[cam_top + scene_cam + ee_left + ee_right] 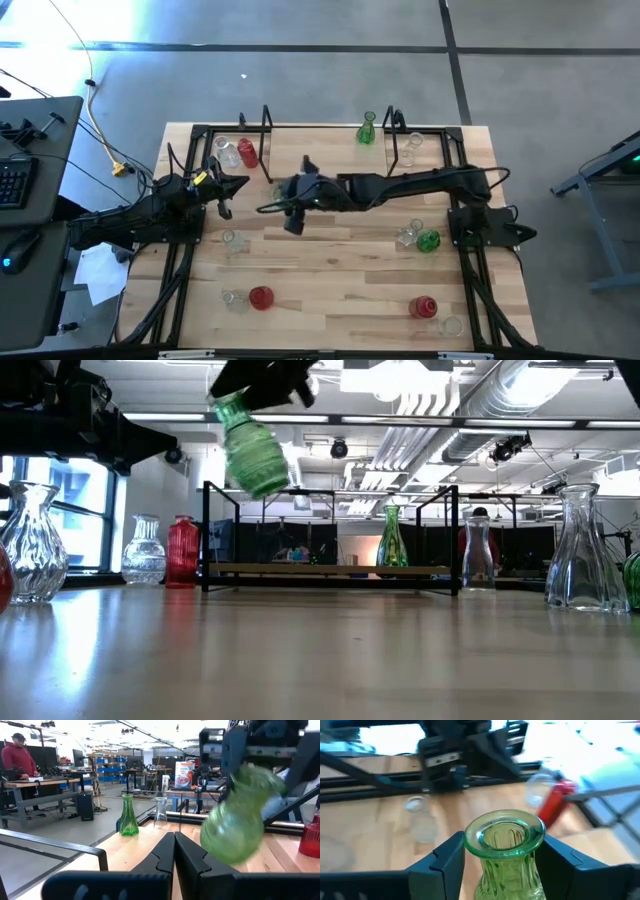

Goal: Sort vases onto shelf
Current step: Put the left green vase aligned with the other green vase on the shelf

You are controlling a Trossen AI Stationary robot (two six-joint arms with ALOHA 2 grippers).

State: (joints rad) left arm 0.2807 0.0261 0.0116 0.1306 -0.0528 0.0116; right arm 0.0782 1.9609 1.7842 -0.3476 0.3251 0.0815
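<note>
- Carrying a green vase [505,855] by its neck, our right gripper [502,857] hangs above the table's middle, short of the shelf [330,570]
- Our left gripper [175,857] waits at the left with its fingers pressed together, empty
- Tilted in the grip, the vase could slip or swing into the shelf's wire frame [205,535]

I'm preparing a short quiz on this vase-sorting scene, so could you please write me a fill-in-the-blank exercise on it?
1. The right gripper holds a ____ vase by its neck.
2. That vase hangs ____ the tabletop, tilted.
3. The left gripper has its fingers ____.
4. On the shelf stands a slim ____ vase.

Missing words: green; above; shut; green
</note>
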